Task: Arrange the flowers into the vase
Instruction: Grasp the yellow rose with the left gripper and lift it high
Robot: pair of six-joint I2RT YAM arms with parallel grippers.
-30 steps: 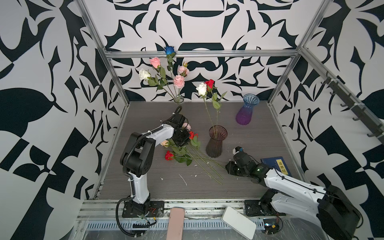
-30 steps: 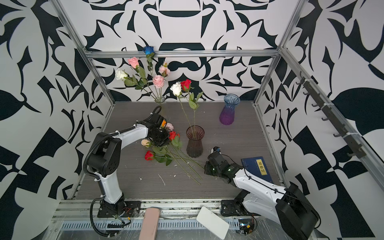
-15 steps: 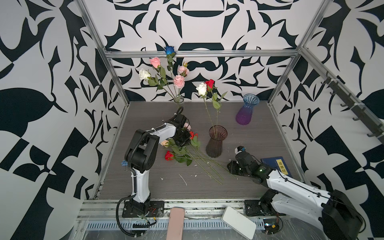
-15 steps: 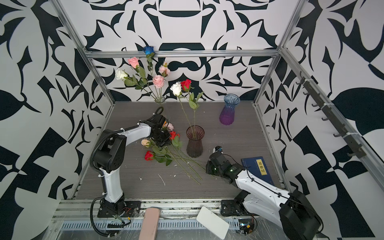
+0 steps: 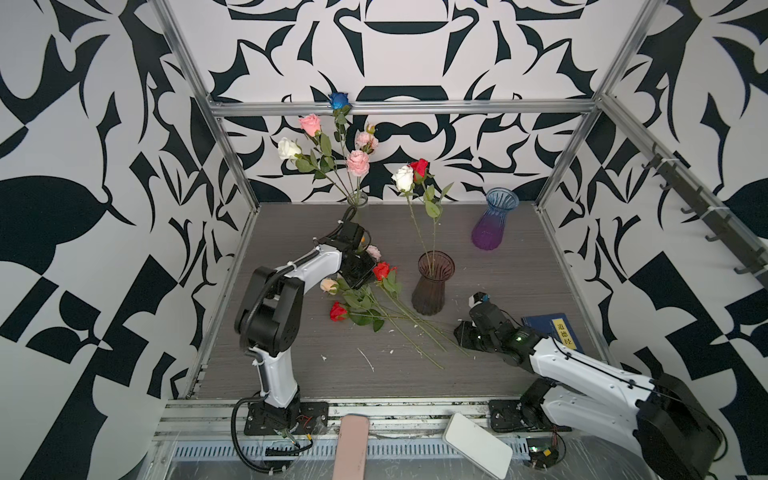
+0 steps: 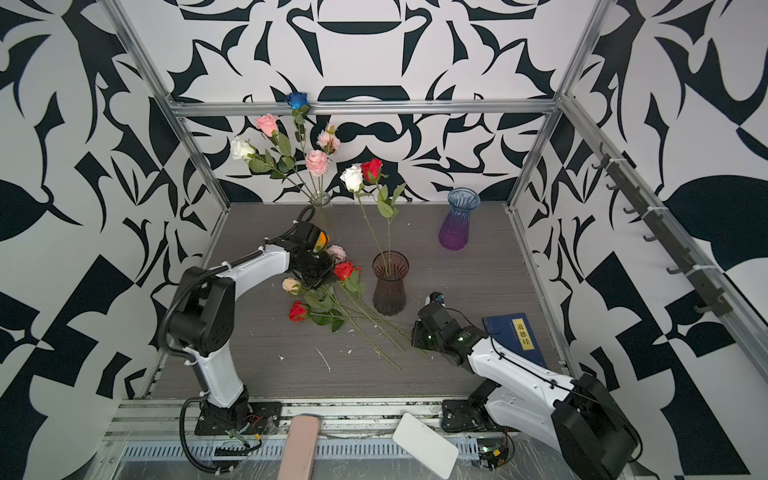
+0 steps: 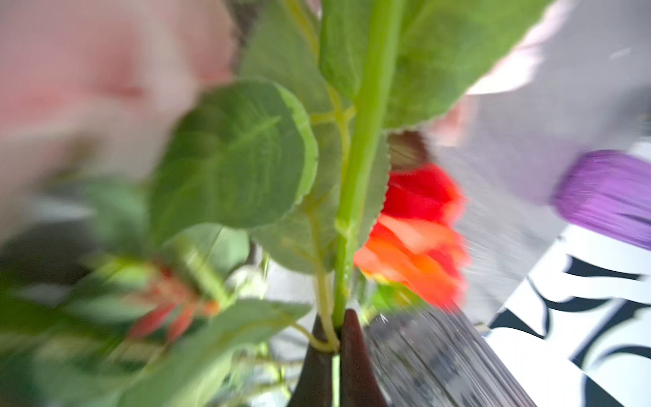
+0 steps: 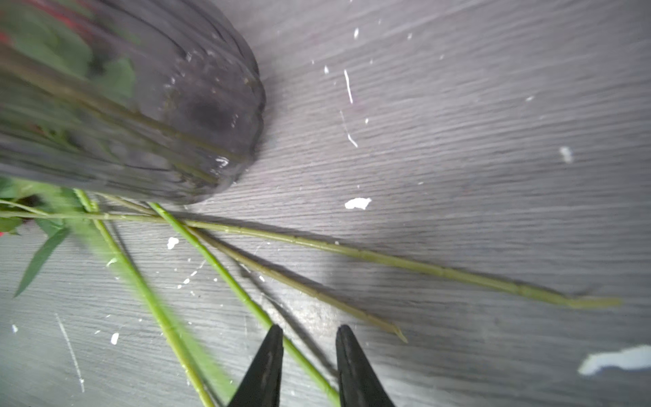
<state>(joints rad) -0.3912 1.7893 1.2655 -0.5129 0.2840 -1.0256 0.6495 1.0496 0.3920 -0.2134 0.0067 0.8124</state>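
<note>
**Top views:** loose flowers [image 5: 365, 305] lay fanned at centre on the grey table [image 5: 415, 386], with their heads to the left. Their stems ran toward lower right past the dark vase [image 5: 432, 282], which held two upright roses. The left gripper [image 5: 360, 274] sat among the heads, and the right gripper [image 5: 463, 337] lay at the stem ends. **Left wrist view (blurred):** the left gripper [image 7: 334, 334] was pinched tight on a green stem [image 7: 357, 169]. **Right wrist view:** the right gripper [image 8: 308, 352] stood astride a single stem [image 8: 225, 275], its tips set wider apart than the stem.
</note>
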